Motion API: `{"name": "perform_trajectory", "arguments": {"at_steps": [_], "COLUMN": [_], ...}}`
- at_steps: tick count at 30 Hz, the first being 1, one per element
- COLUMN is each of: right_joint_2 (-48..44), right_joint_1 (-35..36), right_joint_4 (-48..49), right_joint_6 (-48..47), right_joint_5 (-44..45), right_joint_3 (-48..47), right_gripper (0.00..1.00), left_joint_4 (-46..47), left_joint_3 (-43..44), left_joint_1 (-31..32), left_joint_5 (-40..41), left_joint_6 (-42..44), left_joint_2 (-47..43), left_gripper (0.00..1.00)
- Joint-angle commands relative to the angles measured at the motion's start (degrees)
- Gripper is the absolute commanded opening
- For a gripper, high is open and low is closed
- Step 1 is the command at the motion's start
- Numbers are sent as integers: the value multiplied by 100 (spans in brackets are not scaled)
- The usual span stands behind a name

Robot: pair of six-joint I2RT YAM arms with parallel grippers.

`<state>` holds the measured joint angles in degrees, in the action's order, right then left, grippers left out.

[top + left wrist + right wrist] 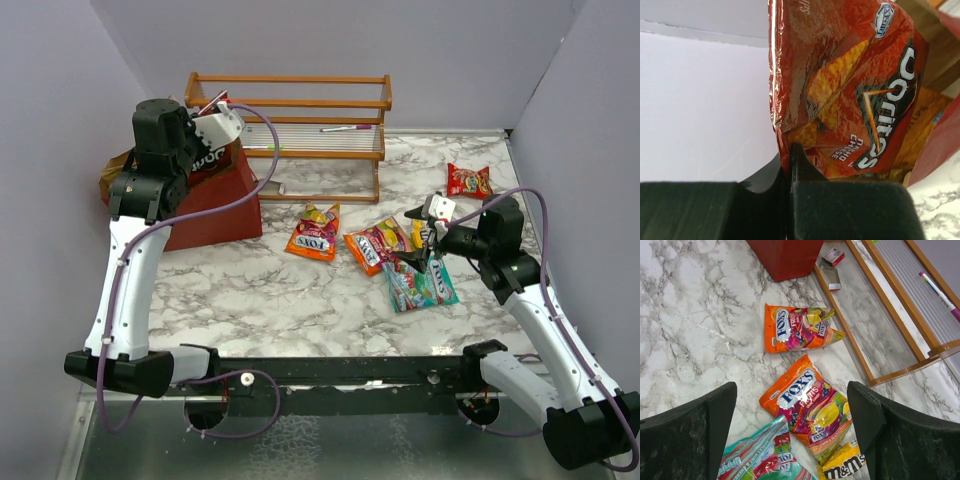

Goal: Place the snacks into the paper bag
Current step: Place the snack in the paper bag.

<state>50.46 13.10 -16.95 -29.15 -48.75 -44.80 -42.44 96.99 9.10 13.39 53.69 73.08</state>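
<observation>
My left gripper (788, 150) is shut on the edge of a dark red Doritos bag (855, 85) and holds it over the mouth of the red paper bag (215, 205), where orange packets show inside. My right gripper (792, 405) is open above the table, over an orange Fox's candy pack (810, 407). A second orange Fox's pack (797, 329), a teal Fox's pack (762, 457) and a yellow M&M's pack (842, 467) lie around it. A red candy pack (468, 180) lies at the back right.
A wooden slatted rack (330, 125) stands at the back beside the paper bag, with a pen (940, 292) on its shelf and a small red box (833, 256) at its foot. Grey walls close in the table on three sides.
</observation>
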Motion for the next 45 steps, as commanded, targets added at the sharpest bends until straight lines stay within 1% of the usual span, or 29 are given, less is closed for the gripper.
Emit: {"name": "perform_trajectory", "arguments": {"at_steps": [1, 5, 10, 13, 16, 20, 23, 26, 29, 33, 36, 38, 40, 45], "right_joint_2": [-93, -82, -69, -58, -44, -40, -31, -11, -7, 0, 57, 142, 287, 766], "right_joint_1": [-18, -18, -18, -18, -18, -18, -18, -18, -18, -30, -43, -68, -95, -148], "right_joint_4": [-102, -93, -81, -80, -72, -72, -63, -63, -50, 19, 188, 272, 299, 153], "right_joint_6": [-91, -100, -117, -133, -135, -144, -144, -153, -148, -75, 133, 278, 417, 664], "right_joint_5": [-92, -82, -43, -29, -29, -12, 13, 21, 39, 196, 633, 983, 1384, 2345], "right_joint_3": [50, 69, 90, 100, 102, 112, 120, 121, 120, 137, 162, 124, 48, -199], "right_gripper": [92, 92, 92, 92, 92, 92, 92, 92, 92, 92, 93, 93, 93, 93], "left_joint_4": [-32, -130, -765, -910, -1044, -1273, -1284, -1128, -965, -630, -324, -143, 11, 370], "left_joint_3": [-169, -440, -534, -663, -699, -587, -485, -347, -137, 50, 158, 203, 176, -183], "left_joint_1": [-159, -278, -388, -413, -442, -470, -471, -471, -471, -471, -470, -469, -463, -462], "left_joint_5": [46, -226, -768, -732, -511, -440, -451, -495, -623, -823, -1180, -1477, -1951, -3333], "left_joint_6": [534, 963, 1407, 1548, 1546, 1407, 1258, 1040, 726, 182, -368, -830, -1276, -2474], "left_joint_2": [-192, -192, -94, -12, 193, 423, 481, 479, 494, 487, 468, 478, 471, 443], "left_gripper": [0, 0, 0, 1, 8, 16, 30, 46, 57, 67, 71, 74, 77, 91]}}
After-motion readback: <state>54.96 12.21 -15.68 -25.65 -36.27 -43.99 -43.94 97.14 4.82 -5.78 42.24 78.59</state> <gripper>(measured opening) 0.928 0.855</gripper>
